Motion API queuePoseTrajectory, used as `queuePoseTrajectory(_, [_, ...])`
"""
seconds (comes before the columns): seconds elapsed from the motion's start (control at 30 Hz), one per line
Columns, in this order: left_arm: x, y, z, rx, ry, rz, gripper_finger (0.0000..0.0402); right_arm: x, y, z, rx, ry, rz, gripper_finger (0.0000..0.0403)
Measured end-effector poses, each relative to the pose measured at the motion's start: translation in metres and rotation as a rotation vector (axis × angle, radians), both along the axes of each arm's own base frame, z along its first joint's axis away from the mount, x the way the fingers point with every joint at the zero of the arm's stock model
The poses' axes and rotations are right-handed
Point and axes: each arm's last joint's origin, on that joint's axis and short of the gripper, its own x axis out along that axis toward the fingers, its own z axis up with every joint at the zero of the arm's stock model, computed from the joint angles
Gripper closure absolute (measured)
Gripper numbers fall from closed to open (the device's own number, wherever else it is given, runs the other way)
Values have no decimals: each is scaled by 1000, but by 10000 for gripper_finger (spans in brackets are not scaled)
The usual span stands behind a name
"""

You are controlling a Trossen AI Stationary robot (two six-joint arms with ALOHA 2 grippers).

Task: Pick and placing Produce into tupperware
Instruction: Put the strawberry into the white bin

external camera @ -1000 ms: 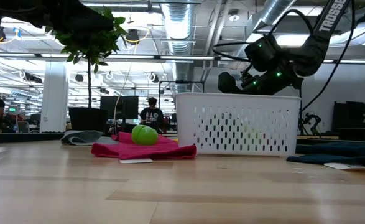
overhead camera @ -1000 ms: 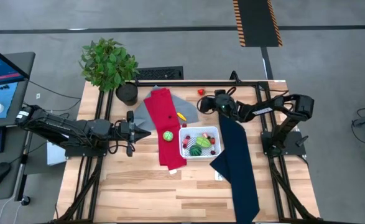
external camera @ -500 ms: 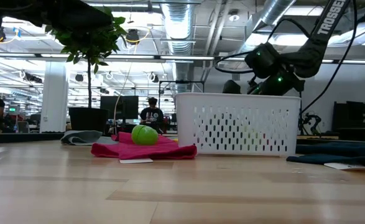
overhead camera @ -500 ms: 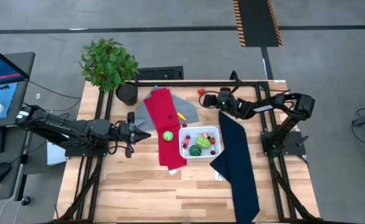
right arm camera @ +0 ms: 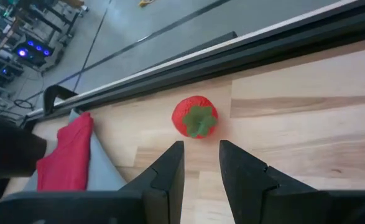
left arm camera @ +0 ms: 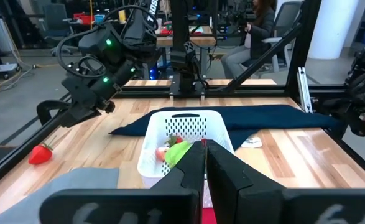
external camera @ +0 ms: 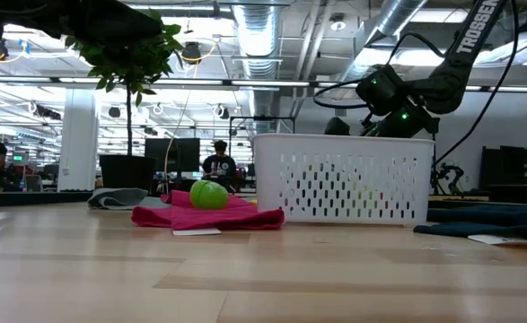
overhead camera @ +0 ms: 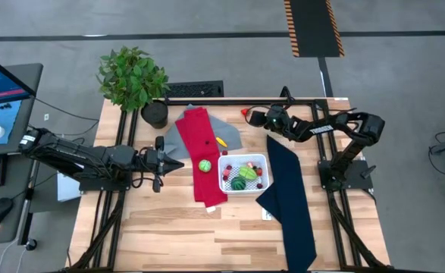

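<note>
Over at the left edge of the table (overhead camera: pixel 169 235) the left claw (overhead camera: pixel 178 161) waits high, its fingers clenched together on nothing, pointing toward the long red cloth (overhead camera: pixel 202 154). A potted plant (overhead camera: pixel 133 76) stands at the far left corner. On the red cloth sits a green toy ball-shaped fruit (overhead camera: pixel 205 165) (lime or apple, I cannot tell), and a small yellow piece (overhead camera: pixel 221 141) lies on the grey cloth (overhead camera: pixel 230 136) just beside it. Next comes the white tub (overhead camera: pixel 243 174), near the table's middle, already holding green and red toy produce (overhead camera: pixel 246 176). A navy cloth (overhead camera: pixel 290 199) runs from beside the tub to the near edge. Toward the far edge, the right claw (right arm camera: pixel 199 163) hovers above a toy strawberry (right arm camera: pixel 195 116), fingers parted and gripping nothing; the berry rests on the bare wood close to the far rail.
</note>
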Motion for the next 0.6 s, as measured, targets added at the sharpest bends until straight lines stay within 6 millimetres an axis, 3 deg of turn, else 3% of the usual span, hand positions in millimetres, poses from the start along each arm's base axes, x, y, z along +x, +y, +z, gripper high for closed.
queuePoseTrajectory(0.23, [0, 0, 0, 0, -1, 0, 395, -5, -9, 1, 25, -28, 21, 280])
queuePoseTrajectory(0.4, [0, 0, 0, 0, -1, 1, 395, 3, -16, 13, -46, -30, 54, 280])
queuePoseTrajectory(0.6, [0, 0, -1, 3, 8, 1, 395, 17, -18, 26, -149, 117, 129, 280])
